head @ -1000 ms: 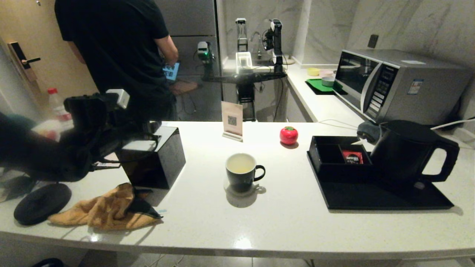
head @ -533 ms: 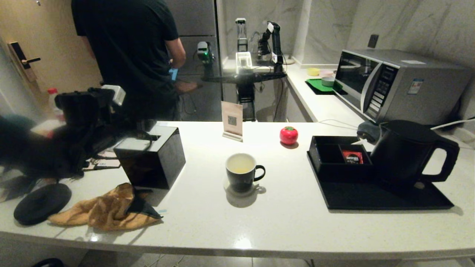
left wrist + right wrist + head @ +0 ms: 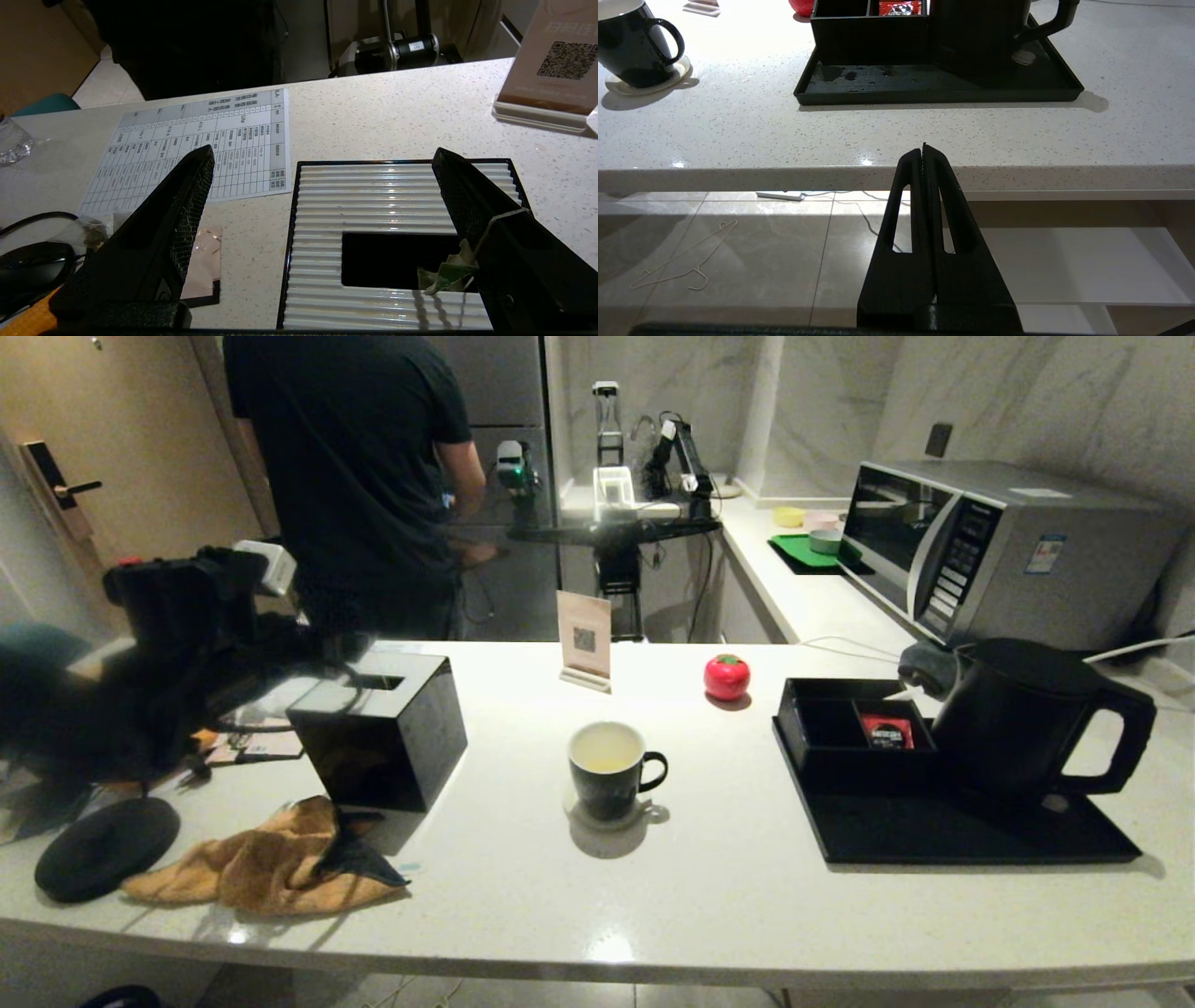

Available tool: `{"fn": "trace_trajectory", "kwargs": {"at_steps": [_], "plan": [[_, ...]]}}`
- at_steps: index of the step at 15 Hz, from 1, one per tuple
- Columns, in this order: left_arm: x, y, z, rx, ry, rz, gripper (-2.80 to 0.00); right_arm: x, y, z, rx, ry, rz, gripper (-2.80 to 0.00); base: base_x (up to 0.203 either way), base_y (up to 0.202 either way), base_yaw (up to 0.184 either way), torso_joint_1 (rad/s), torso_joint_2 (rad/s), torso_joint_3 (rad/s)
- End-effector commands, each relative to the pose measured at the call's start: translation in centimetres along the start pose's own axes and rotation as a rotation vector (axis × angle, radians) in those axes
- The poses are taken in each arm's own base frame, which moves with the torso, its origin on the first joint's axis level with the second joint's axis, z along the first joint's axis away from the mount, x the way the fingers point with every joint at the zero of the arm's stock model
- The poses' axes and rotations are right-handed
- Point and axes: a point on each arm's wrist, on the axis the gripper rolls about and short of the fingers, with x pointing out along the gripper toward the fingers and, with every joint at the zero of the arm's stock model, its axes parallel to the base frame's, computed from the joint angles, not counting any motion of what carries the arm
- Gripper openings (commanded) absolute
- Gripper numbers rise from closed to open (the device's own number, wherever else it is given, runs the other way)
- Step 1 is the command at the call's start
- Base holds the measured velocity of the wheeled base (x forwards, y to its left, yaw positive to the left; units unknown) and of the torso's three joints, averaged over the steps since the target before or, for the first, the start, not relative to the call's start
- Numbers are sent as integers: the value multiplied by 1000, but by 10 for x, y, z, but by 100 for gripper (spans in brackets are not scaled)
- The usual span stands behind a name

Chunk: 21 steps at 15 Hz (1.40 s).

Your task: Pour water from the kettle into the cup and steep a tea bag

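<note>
Two end effectors idle: the left end effector (image 3: 322, 196), wide open above the tissue box (image 3: 378, 728); the right end effector (image 3: 924, 154) closed in front of the counter (image 3: 896, 135). The cup (image 3: 607, 782) holds water; keep clear.

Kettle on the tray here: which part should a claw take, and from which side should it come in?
Probably the big loop handle of the kettle. It sticks out on the robot's right, away from the spout and the compartment box, and has an open gap for a finger. That favours the right claw, now shut in front of the counter edge.
</note>
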Motion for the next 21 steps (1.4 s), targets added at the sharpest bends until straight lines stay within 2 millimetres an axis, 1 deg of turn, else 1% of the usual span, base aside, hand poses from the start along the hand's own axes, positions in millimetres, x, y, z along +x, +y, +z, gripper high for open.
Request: {"fn": "trace_trajectory", "kwargs": {"at_steps": [1, 6, 10, 14, 16, 19, 21], "plan": [[-1, 4, 2, -1, -13, -9, 0, 0, 0, 0, 0, 1, 0, -280, 0, 0, 0, 0, 0, 0], [-1, 7, 0, -1, -14, -28, 0, 0, 0, 0, 0, 2, 0, -280, 0, 0, 0, 0, 0, 0], [-2, 9, -5, -3, 0, -37, 0, 0, 0, 0, 0, 2, 0, -280, 0, 0, 0, 0, 0, 0], [-3, 18, -4, -5, -8, -47, 0, 0, 0, 0, 0, 2, 0, -280, 0, 0, 0, 0, 0, 0], [-3, 26, -6, 27, -6, -52, 0, 0, 0, 0, 0, 2, 0, -280, 0, 0, 0, 0, 0, 0], [-7, 48, -11, 95, -12, -114, 0, 0, 0, 0, 0, 2, 0, -280, 0, 0, 0, 0, 0, 0], [-8, 55, -16, 143, -5, -151, 0, 0, 0, 0, 0, 2, 0, -280, 0, 0, 0, 0, 0, 0]]}}
